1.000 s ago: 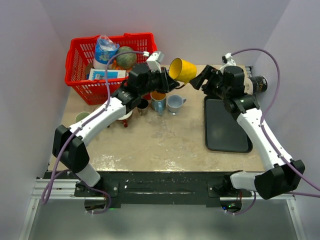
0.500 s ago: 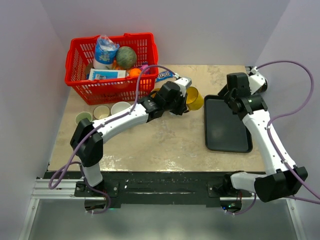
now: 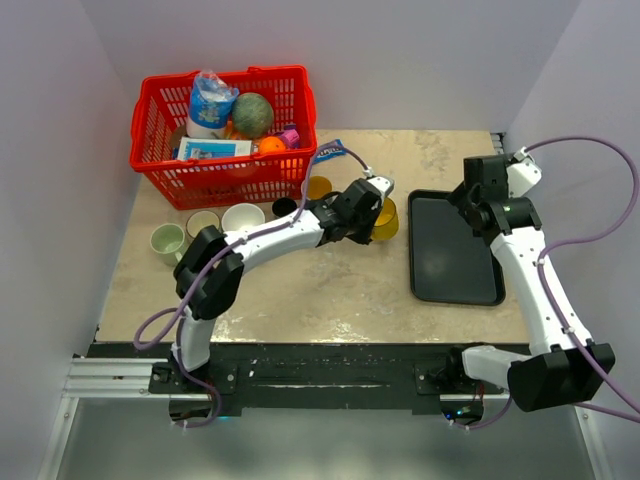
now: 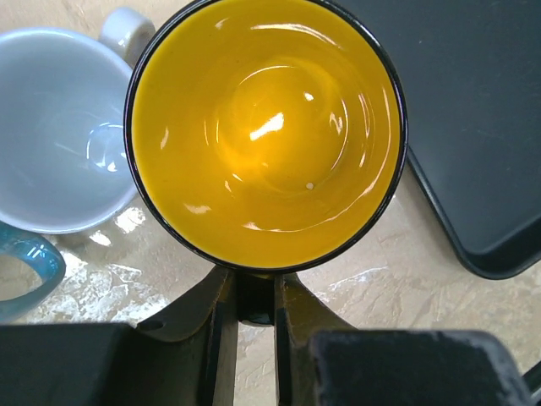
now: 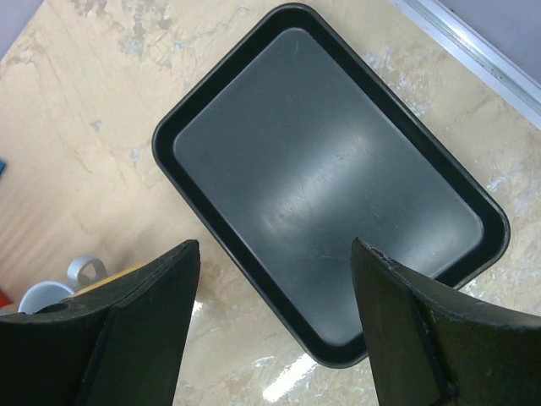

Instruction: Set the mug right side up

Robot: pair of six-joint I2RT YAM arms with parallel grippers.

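The turning looks done. The yellow mug (image 4: 266, 127) sits with its mouth up. In the left wrist view I can see right down into it, all the way to the shiny round bottom. So its long line runs straight up and down, with the open end at the top and the closed end toward the table (image 4: 406, 279).

The mug is right in front of the left gripper (image 4: 249, 304), touching its tips. The two fingers are pressed close together on a dark bit at the mug's near edge. I think that bit is the handle, but most of it is hidden.

What I think is left is small: let go of the mug and pull the arm away. I cannot tell if the mug's bottom is on the table or a tiny bit above it. If it is not down, it could bump or tip when the fingers let go.

A pale mug (image 4: 59, 127) sits just to the left of the fingers, very near the yellow one. The black tray (image 5: 321, 169) lies off to their right.

The right gripper (image 5: 272, 249) is well apart from the mug. Its fingers are spread wide and hold nothing. The tray is right below it.
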